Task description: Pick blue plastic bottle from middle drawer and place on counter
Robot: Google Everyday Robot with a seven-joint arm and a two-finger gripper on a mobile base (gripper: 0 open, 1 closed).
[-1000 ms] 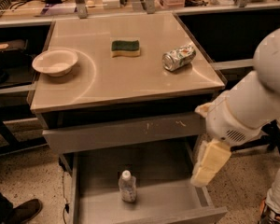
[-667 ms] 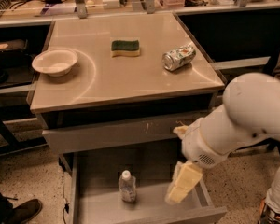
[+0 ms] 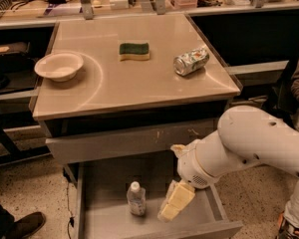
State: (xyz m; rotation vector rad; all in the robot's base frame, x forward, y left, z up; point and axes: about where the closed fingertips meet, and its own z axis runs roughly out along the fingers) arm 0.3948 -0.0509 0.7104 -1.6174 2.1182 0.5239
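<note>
In the middle drawer (image 3: 104,220), at 6 o'clock from the worktop (image 3: 134,86), still upright and untouched: the blue plastic bottle (image 3: 136,200). Brought the hand (image 3: 175,203) from the drawer's 3 o'clock wall to just beside the bottle, at its 3 o'clock. The fingers are spread. Probably closing in to grasp; nothing lifted yet.
</note>
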